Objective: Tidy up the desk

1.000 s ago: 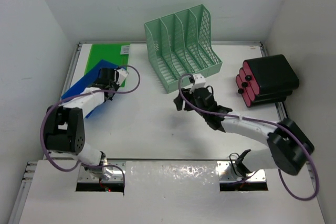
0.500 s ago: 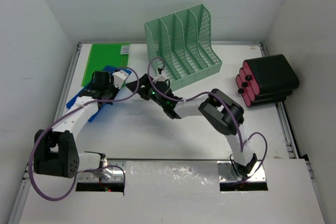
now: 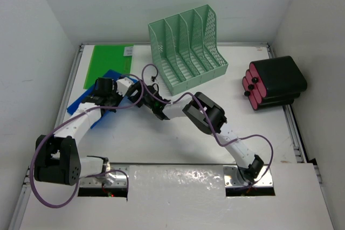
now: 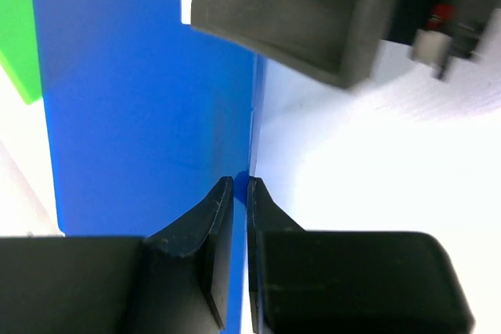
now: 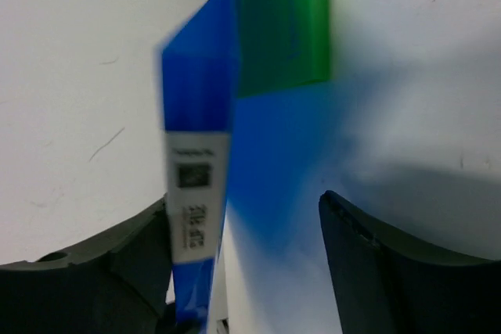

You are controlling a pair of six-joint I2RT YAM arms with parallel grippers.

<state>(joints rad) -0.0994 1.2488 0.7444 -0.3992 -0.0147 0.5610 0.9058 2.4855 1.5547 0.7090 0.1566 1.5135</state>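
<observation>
White worktop. Carries green folder far left, blue folder overlapping it, mint mesh file rack far centre, black case right.

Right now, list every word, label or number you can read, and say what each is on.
No legible text anywhere.
Edge label on the blue folder: square code and characters, too blurred to read.
Corner label on the green folder: too small to read.
</observation>
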